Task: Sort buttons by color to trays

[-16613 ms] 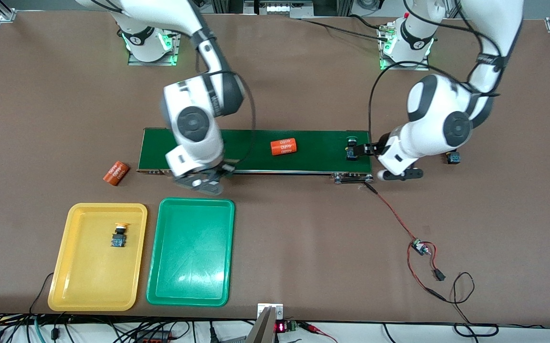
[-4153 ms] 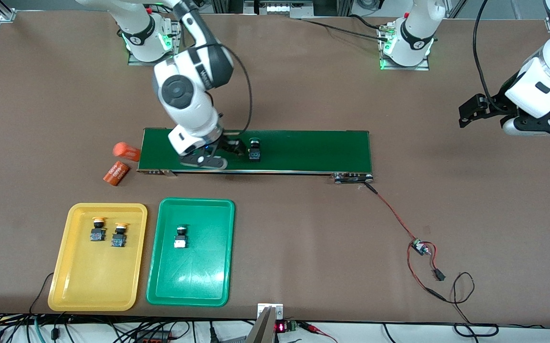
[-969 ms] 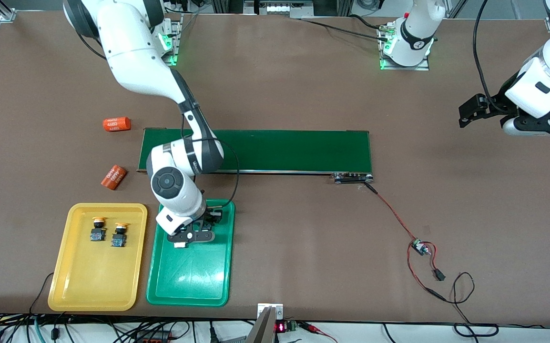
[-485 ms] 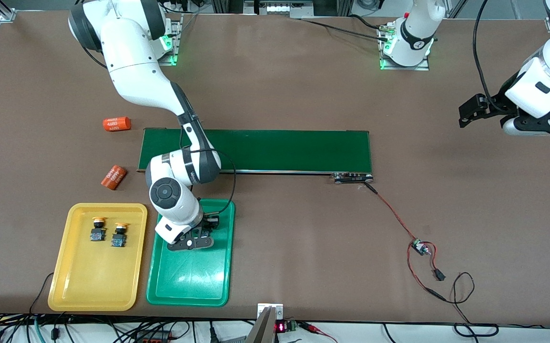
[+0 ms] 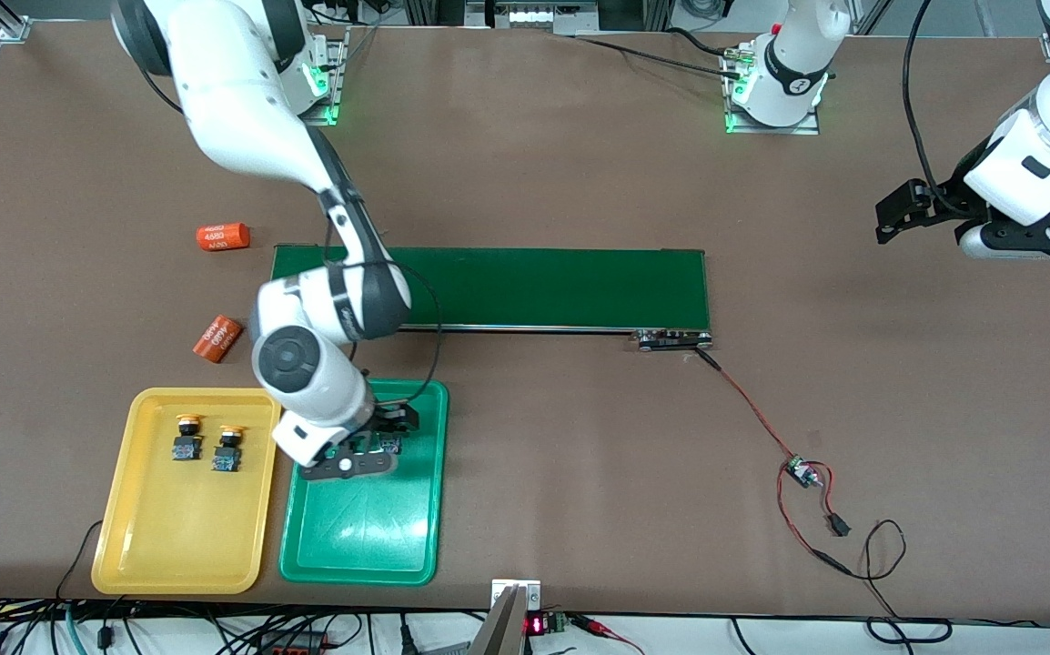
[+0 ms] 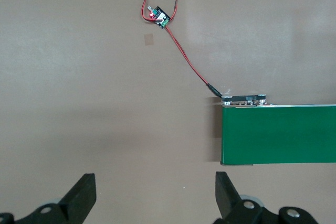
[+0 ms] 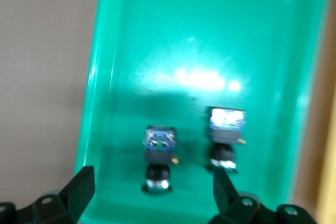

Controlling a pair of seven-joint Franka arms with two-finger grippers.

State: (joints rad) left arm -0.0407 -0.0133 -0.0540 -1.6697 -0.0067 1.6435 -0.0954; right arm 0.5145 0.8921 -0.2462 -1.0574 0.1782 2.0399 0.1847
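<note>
Right claw (image 5: pixel 379 443) over green tray (image 5: pixel 370 537), two buttons (image 7: pixel 159 153) beneath; tray's nearer half bare.

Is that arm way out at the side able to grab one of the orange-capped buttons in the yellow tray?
Probably not: the left gripper hangs open at its own table end, while the yellow-capped buttons lie in the yellow tray at the right arm's end.

Buttons (image 7: pixel 159 157) sorted into matching trays (image 5: pixel 416 537)
</note>
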